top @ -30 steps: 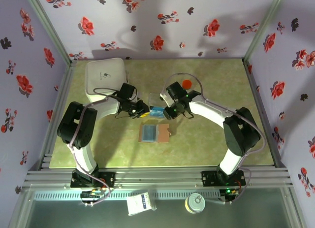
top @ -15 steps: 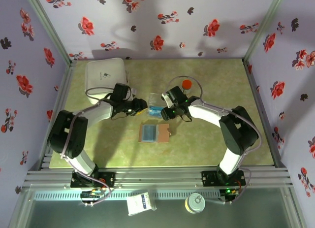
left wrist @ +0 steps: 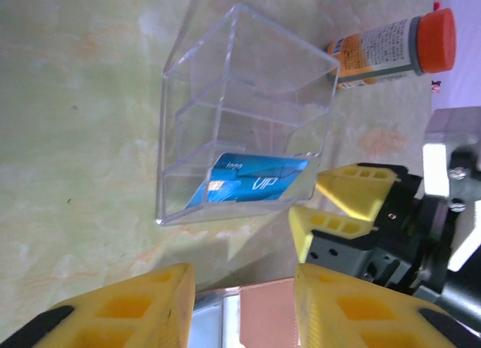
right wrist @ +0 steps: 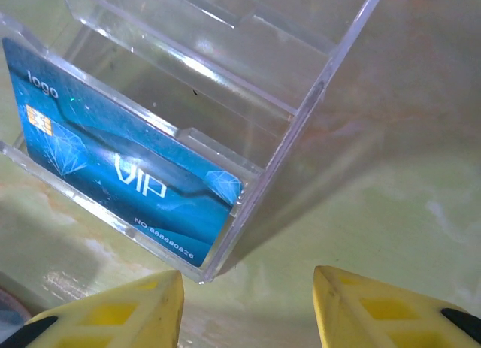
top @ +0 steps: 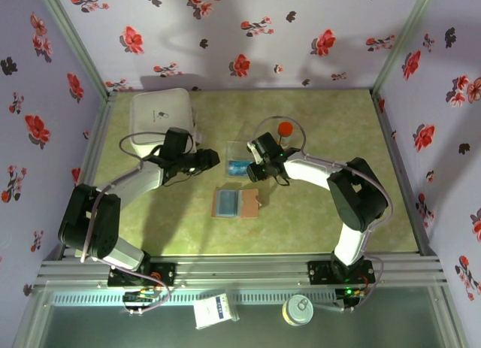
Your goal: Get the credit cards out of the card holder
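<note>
A blue credit card (top: 239,167) marked VIP stands in the front slot of a clear plastic tray (top: 238,149); it also shows in the wrist views (left wrist: 248,184) (right wrist: 124,175). The card holder (top: 237,202) lies open on the table in front of the tray, blue-grey panel to the left and brown flap to the right. Its brown flap (left wrist: 267,318) shows beyond my left fingers. My left gripper (top: 211,161) (left wrist: 240,288) stands open just left of the tray, holding nothing. My right gripper (top: 255,168) (right wrist: 248,288) is open at the tray's right front corner, holding nothing.
A large white box (top: 161,121) sits at the back left, close behind my left arm. An orange-capped bottle (top: 284,130) (left wrist: 391,46) lies just behind the tray to the right. The right gripper's yellow fingers (left wrist: 342,213) sit close to the tray's corner.
Both grippers have opened and the left has drawn slightly back from the tray. The left arm has stretched higher and further left. The blue card stays in the tray.
</note>
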Robot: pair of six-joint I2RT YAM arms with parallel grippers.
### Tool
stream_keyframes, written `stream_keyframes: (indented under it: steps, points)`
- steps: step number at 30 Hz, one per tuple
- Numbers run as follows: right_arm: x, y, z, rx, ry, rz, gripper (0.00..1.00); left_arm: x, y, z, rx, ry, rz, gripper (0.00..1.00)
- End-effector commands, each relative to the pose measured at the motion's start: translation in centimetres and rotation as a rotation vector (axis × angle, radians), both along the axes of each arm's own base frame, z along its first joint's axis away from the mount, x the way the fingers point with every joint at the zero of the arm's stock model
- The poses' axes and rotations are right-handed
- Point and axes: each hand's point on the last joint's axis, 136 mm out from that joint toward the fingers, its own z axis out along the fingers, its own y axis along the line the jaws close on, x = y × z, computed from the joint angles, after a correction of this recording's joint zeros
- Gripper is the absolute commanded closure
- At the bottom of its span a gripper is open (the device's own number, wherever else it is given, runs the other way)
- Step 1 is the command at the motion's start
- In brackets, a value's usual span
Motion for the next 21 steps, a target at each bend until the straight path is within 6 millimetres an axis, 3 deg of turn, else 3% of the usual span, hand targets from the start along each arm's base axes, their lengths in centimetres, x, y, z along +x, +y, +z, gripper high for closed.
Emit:
stream_keyframes:
  steps: [1, 7, 11, 18, 21]
  points:
    - [1.5, 0.0, 0.5, -0.012, -0.045, -0.042, 0.52, -0.6, 0.4, -0.7, 0.012, 0.009, 0.0, 0.63]
    - [1.4, 0.1, 1.1, 0.008, -0.038, -0.049, 0.52, -1.6, 0.4, -1.6, 0.014, 0.044, 0.005, 0.66]
    - [0.9, 0.1, 2.8, 0.038, -0.043, -0.063, 0.52, -2.5, 0.2, -2.0, 0.023, 0.06, 0.005, 0.68]
    - [-1.3, 1.1, 5.8, 0.079, -0.046, -0.11, 0.53, -4.5, 0.0, -3.4, 0.056, 0.114, -0.008, 0.72]
    - [-3.0, 2.8, 6.9, 0.134, -0.036, -0.122, 0.55, -5.5, -0.3, -3.9, 0.061, 0.129, -0.029, 0.75]
